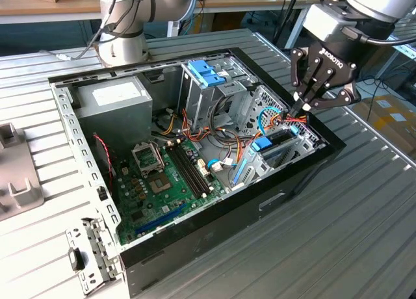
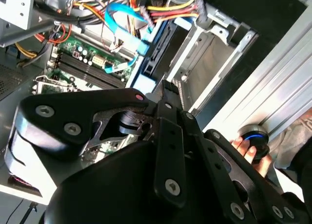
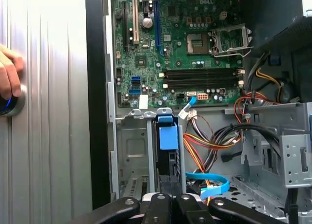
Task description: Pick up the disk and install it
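The gripper [image 1: 304, 108] hangs clenched, empty, over the disk [image 3: 168, 136] standing in its bay. The computer case [image 1: 286, 188] (lid off) lies on a ribbed metal table [image 1: 364, 234].

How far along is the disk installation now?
Done: the disk already stands in a slot of the drive cage. In hand: the gripper hovers right over it. Left: full seating, which I cannot confirm.
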You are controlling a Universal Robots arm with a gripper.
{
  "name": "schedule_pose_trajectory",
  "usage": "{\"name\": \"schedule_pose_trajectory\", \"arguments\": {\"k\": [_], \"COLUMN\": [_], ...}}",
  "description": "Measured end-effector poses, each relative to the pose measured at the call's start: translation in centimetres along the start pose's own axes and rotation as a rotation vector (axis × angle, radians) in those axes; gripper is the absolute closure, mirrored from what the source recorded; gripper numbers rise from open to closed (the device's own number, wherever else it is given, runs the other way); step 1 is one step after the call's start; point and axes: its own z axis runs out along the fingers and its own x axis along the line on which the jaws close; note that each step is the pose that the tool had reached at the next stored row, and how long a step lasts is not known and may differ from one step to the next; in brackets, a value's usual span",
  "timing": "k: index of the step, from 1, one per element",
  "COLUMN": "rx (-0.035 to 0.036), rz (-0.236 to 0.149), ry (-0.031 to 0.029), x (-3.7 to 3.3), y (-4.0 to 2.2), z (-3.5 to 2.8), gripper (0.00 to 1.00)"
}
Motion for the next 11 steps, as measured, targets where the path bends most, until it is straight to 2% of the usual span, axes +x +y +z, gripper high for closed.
{"name": "schedule_pose_trajectory", "arguments": {"k": [2, 6, 11], "rx": [-0.0002, -0.0006, -0.0006], "rz": [0.000, 0.000, 0.000], "ry": [0.0000, 0.0000, 0.0002], "x": [-0.02, -0.08, -0.12], "y": [-0.47, -1.86, -2.50], "z": [-0.02, -0.08, -0.11], "gripper": [0.89, 0.89, 0.89]}}
